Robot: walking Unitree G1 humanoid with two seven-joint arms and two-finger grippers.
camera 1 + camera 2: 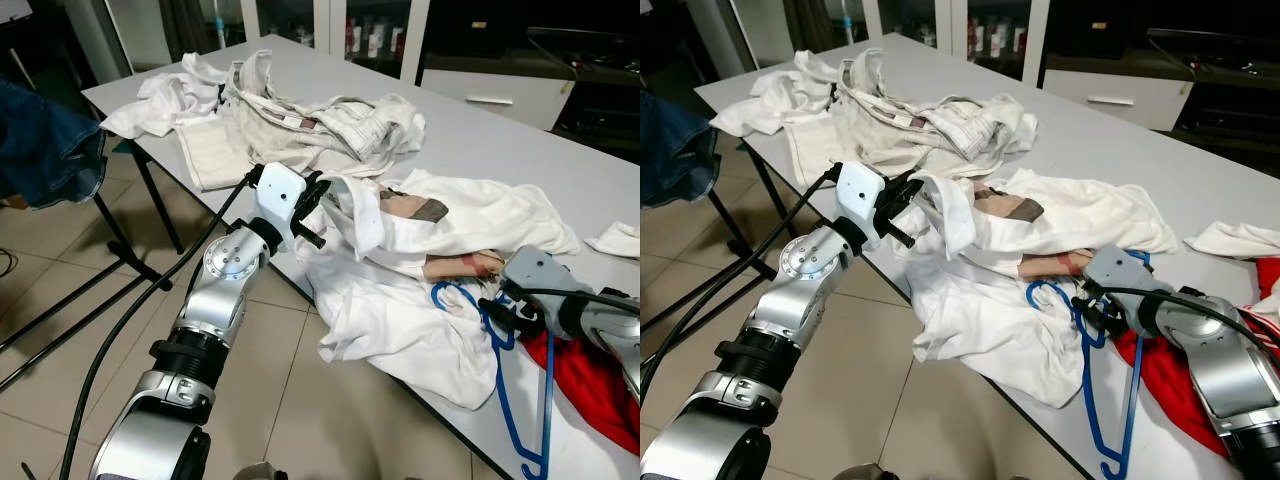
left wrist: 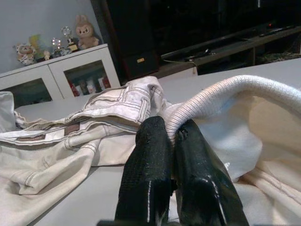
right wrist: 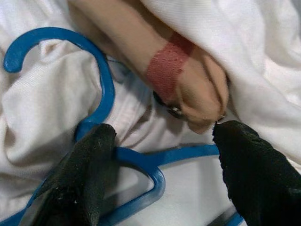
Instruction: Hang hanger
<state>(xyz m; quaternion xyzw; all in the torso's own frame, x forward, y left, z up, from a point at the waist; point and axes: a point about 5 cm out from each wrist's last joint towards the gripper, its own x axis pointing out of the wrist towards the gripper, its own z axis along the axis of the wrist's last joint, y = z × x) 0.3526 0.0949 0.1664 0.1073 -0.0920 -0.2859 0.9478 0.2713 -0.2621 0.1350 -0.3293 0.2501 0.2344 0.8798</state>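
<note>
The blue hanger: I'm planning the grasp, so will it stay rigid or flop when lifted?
Likely rigid: the blue hanger keeps its thin hooked outline atop the white shirt. Probably light. Its smooth plastic might slip between the right gripper's open fingers.

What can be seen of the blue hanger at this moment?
The blue hanger is thin and looks like plastic, with a curved hook at its far end. It lies flat near the table's near edge, its hook on a white garment and its lower part beside red cloth. The right gripper, open, straddles its neck, one finger against the bar, not closed on it.
</note>
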